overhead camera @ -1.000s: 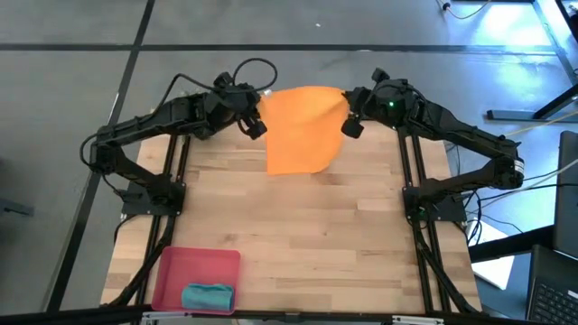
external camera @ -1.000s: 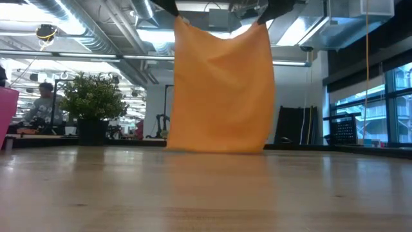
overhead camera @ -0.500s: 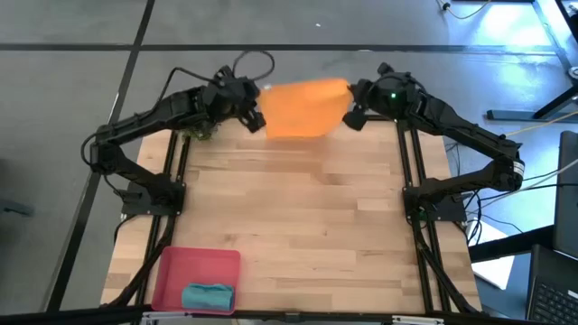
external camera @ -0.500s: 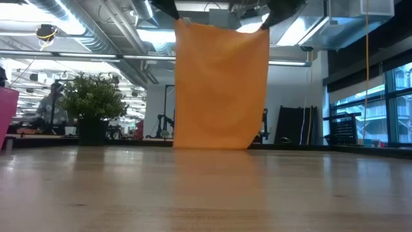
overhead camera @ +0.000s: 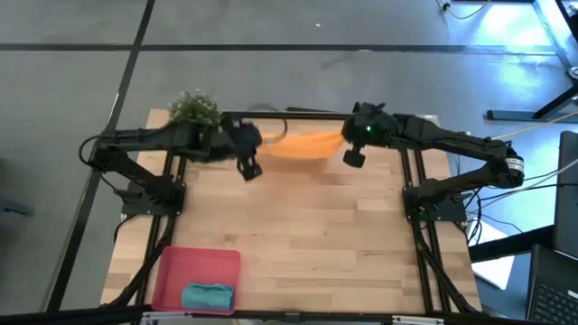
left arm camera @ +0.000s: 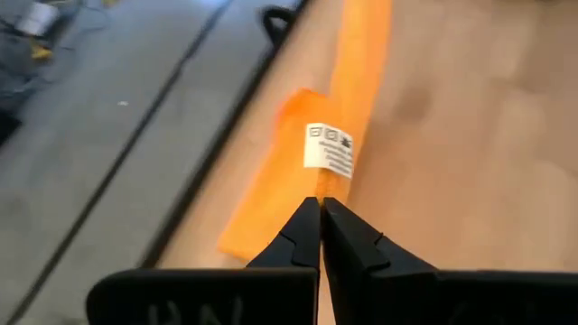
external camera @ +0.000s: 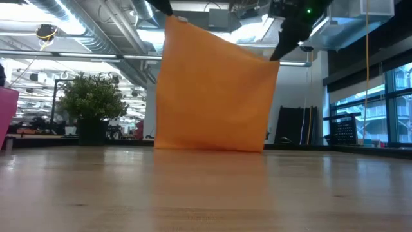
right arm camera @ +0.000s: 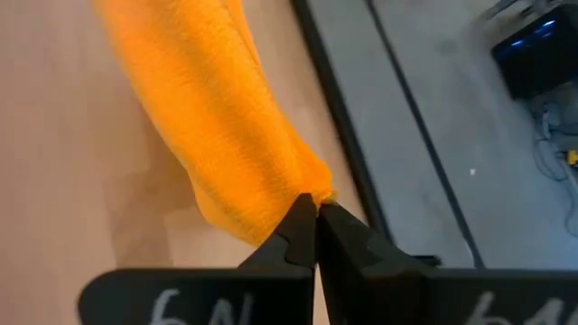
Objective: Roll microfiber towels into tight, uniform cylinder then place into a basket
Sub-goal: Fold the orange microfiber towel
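Both arms have dropped and pulled in since earlier; orange towel (overhead camera: 302,144) now hangs lower over the worktop's far edge. Left gripper (left arm camera: 321,209) and right gripper (right arm camera: 311,209) each pinch a top corner. Teal towel (overhead camera: 208,296) sits in basket (overhead camera: 173,264), near-left corner.

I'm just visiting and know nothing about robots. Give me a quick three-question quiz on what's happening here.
1. True or false: both hands grip the orange towel.
2. Where is the teal towel? A) in the red-pink basket B) on the bare table C) held up
3. Fill in: the orange towel hangs ____ the table.

Key:
1. True: left hand and right hand each pinch a top corner.
2. A
3. above
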Motion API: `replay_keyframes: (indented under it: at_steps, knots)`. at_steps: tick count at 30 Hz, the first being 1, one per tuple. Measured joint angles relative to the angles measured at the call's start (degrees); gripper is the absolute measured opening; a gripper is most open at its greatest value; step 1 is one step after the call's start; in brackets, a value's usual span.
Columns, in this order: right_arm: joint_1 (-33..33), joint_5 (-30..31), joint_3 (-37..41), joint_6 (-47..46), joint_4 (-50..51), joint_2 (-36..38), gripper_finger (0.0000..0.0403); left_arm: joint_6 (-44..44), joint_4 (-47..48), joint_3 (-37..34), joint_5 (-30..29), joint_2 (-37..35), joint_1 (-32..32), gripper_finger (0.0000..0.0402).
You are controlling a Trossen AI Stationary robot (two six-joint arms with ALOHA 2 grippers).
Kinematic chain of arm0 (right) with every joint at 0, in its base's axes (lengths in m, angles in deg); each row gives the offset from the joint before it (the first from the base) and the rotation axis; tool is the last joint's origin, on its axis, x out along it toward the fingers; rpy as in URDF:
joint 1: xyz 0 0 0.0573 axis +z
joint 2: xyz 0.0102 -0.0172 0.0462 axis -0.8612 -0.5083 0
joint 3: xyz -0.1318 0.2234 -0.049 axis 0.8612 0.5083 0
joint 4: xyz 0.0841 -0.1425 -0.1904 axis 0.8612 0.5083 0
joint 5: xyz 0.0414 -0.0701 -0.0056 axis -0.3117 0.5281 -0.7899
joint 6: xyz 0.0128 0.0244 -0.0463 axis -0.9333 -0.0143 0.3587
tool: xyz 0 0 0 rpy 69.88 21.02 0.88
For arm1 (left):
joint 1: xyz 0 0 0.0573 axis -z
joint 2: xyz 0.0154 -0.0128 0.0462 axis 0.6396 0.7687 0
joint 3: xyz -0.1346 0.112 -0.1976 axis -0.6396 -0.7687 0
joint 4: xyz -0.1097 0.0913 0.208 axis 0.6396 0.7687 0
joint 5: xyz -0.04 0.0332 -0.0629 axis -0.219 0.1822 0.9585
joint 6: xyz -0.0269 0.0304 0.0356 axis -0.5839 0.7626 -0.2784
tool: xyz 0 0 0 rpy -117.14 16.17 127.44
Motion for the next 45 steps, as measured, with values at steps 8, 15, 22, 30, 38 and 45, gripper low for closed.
replay_keyframes:
  at_steps: [8, 15, 22, 30, 38, 45]
  knots:
    - [6.14, 0.02, 5.15, -5.59, -0.16, 0.0, 0.0004, -12.38, -3.53, -9.94, -0.07, 0.01, 10.1, 0.0]
    - [12.4, -0.16, 11.97, -12.14, -3.03, 0.0, 0.0004, -22.31, -11.72, -20.94, -0.18, -0.01, 16.62, 0.0]
    - [19.37, -4.59, 20.69, -20.56, -9.79, 0.02, 0.0004, -29.93, -23.46, -31.19, 1.23, -0.01, 21.73, 0.0]
    - [25.72, -6.04, 27.8, -28.2, -17.98, 0.02, 0.0004, -35.1, -37.35, -40.73, 4.39, -0.03, 24.86, 0.0]
    - [27.14, -5.58, 29.74, -26.87, -23.75, 0.02, 0.0004, -38.55, -37.8, -43.93, 4.34, -0.03, 24.28, 0.0]
    - [23.26, -2.49, 29.89, -21.32, -26.87, 0.02, 0.0004, -38.51, -37.41, -43.93, 1.7, -0.03, 21.61, 0.0]
